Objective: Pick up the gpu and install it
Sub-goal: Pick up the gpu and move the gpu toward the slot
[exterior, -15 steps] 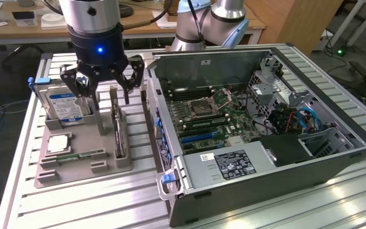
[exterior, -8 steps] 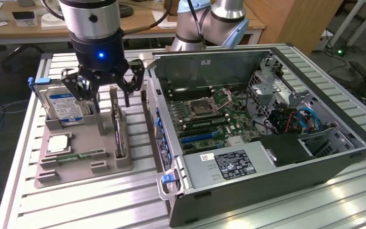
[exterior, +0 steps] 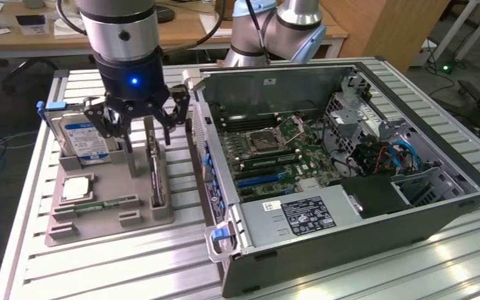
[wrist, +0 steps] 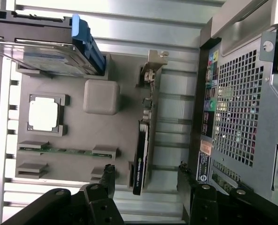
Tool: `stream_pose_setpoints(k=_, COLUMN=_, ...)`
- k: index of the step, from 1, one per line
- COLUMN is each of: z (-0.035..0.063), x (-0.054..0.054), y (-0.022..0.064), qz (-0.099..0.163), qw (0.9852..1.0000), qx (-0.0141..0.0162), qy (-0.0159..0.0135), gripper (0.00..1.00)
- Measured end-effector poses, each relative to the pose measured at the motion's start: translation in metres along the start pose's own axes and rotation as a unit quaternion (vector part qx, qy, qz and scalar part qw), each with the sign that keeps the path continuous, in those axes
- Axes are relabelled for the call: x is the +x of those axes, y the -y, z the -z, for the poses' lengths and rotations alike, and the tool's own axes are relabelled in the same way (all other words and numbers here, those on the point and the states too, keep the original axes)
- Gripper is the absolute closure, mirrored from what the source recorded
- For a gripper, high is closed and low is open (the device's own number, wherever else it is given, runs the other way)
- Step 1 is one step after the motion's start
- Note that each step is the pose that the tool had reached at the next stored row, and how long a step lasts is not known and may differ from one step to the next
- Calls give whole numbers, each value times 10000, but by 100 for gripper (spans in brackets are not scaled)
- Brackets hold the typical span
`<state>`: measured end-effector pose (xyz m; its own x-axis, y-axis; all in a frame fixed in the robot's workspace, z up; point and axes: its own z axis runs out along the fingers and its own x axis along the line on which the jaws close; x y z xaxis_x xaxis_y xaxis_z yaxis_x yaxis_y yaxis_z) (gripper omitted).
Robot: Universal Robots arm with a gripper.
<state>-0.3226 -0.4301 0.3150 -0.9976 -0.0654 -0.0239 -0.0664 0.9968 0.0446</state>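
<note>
The gpu (exterior: 155, 175) is a thin black card that stands on its edge in a slot of the grey holder tray (exterior: 98, 226), to the exterior view's left of the open computer case (exterior: 332, 156). The wrist view shows the gpu (wrist: 142, 145) with its pale metal bracket (wrist: 153, 65) at the far end. My gripper (exterior: 142, 133) hangs just above the card's far part, open, with one finger on each side and nothing held. In the wrist view the gripper (wrist: 146, 178) straddles the card's near end, fingers apart from it.
The tray (wrist: 82, 136) also holds a silver hard drive with a blue label (exterior: 85, 137), a square processor (exterior: 75, 187) and a green memory stick (exterior: 107, 204). The case's side is off, showing the motherboard (exterior: 277, 153). The case wall stands close beside the tray.
</note>
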Motion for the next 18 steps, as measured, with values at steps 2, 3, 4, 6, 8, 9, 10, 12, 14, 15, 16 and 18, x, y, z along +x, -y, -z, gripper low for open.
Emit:
stream_pose_setpoints(k=2, z=-36, x=1, y=2, qz=0, qw=10000, qx=0, qy=0, gripper=35)
stream_pose_setpoints(k=3, z=-51, x=1, y=2, qz=0, qw=10000, qx=0, qy=0, gripper=35)
stream_pose_setpoints(k=4, z=-66, x=1, y=3, qz=0, qw=10000, qx=0, qy=0, gripper=35)
stream_pose_setpoints(k=6, z=-86, x=2, y=4, qz=0, qw=10000, qx=0, qy=0, gripper=35)
stream_pose_setpoints(k=8, z=-100, x=2, y=4, qz=0, qw=10000, qx=1, qy=-1, gripper=35)
stream_pose_setpoints(k=9, z=-107, x=3, y=5, qz=0, qw=10000, qx=0, qy=0, gripper=35)
stream_pose_setpoints(k=10, z=-113, x=3, y=5, qz=0, qw=10000, qx=0, qy=0, gripper=35)
stream_pose_setpoints(k=12, z=-122, x=3, y=6, qz=0, qw=10000, qx=1, qy=-1, gripper=35)
stream_pose_setpoints(k=14, z=-126, x=3, y=6, qz=0, qw=10000, qx=0, qy=1, gripper=35)
stream_pose_setpoints(k=15, z=-126, x=3, y=6, qz=0, qw=10000, qx=0, qy=3, gripper=35)
stream_pose_setpoints(k=16, z=-127, x=3, y=6, qz=0, qw=10000, qx=0, qy=4, gripper=35)
stream_pose_setpoints(k=18, z=-127, x=3, y=6, qz=0, qw=10000, qx=0, qy=4, gripper=35)
